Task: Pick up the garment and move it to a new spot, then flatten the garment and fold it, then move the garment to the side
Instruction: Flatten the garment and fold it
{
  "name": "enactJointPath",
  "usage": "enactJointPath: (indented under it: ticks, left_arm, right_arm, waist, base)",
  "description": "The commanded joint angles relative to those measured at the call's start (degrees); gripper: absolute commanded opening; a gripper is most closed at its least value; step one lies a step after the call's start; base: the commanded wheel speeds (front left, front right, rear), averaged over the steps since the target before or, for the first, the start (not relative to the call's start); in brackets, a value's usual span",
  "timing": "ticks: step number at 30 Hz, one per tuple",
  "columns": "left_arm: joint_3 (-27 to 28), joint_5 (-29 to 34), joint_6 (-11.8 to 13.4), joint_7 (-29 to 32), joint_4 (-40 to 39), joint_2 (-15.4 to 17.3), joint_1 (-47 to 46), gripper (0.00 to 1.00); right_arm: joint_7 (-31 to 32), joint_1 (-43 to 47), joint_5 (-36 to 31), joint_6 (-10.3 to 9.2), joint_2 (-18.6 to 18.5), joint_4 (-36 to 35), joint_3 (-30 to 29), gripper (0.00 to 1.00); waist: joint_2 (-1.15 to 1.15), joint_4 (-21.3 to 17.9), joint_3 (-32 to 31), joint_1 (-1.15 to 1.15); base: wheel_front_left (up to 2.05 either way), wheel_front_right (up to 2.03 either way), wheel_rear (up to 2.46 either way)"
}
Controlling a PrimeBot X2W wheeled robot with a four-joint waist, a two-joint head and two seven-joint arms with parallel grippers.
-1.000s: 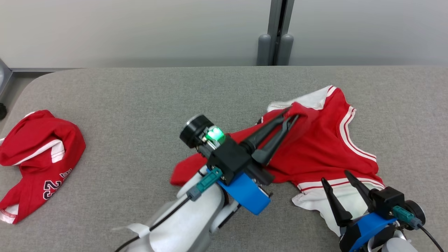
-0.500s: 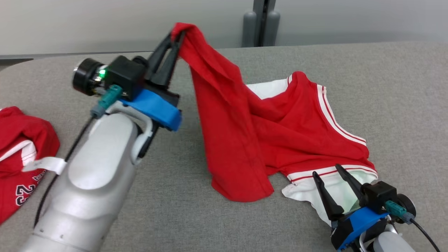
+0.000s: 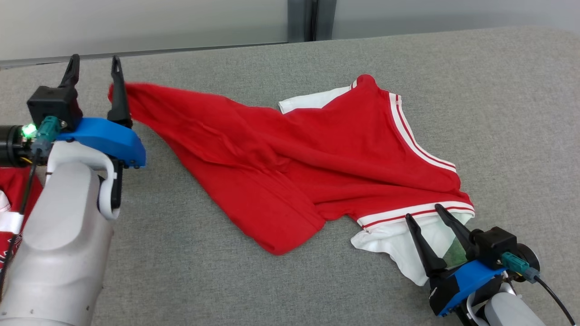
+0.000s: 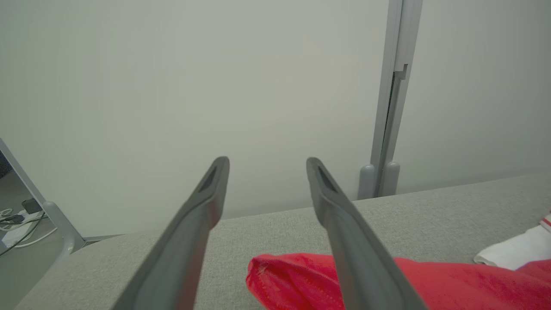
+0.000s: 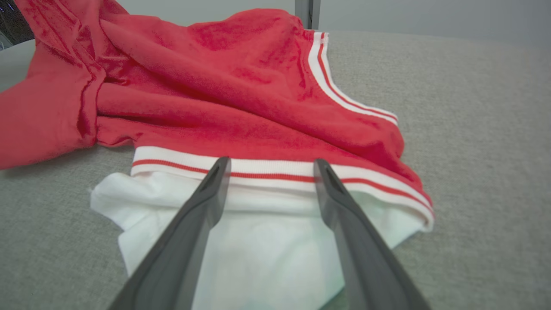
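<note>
My left tool (image 3: 95, 59) is spread and holds nothing. The garment (image 3: 290, 158) corner lies just beside its right finger. From there the garment runs lengthwise across the tabletop (image 3: 498, 113) to my right tool (image 3: 423, 211), also spread, over the white hem.

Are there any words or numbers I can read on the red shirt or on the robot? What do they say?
None: no word or number can be read.
The red garment shows only white stripes and a white lining, with no letters.
The second red garment at the left edge is mostly hidden behind the pale forearm, and no print on it can be read.
</note>
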Motion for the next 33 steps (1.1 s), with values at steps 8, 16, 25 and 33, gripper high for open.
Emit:
enactJointPath:
  ticks: [8,16,25,33]
  left_arm:
    - [-0.86,5.26,0.47,-0.17,-5.36,-5.14,5.14,1.0]
    - [-7.74,8.25,-5.08,-0.17,-6.94,-12.49,11.15,1.0]
    - [-24.28,5.0,-7.77,-0.17,-4.37,-13.83,15.22,1.0]
    - [-34.87,-0.3,-6.38,-0.17,-0.81,-13.86,15.7,1.0]
  right_arm:
    - [-0.02,-0.66,-0.44,-0.02,0.1,0.17,-0.43,1.0]
    - [-0.02,-0.15,-0.39,-0.02,0.01,0.04,0.01,1.0]
    - [-0.02,0.42,0.0,-0.02,-0.4,0.39,0.57,1.0]
    - [-0.02,0.71,-0.03,-0.02,-0.46,0.63,0.42,1.0]
  waist:
    - [0.0,1.09,-0.72,0.0]
    - [0.0,1.58,-1.47,0.0]
    - [0.0,0.05,-2.34,0.0]
    - [0.0,-0.6,-2.94,0.0]
  base:
    - [0.0,0.0,0.0]
    - [0.0,0.0,0.0]
    - [0.0,0.0,0.0]
    - [0.0,0.0,0.0]
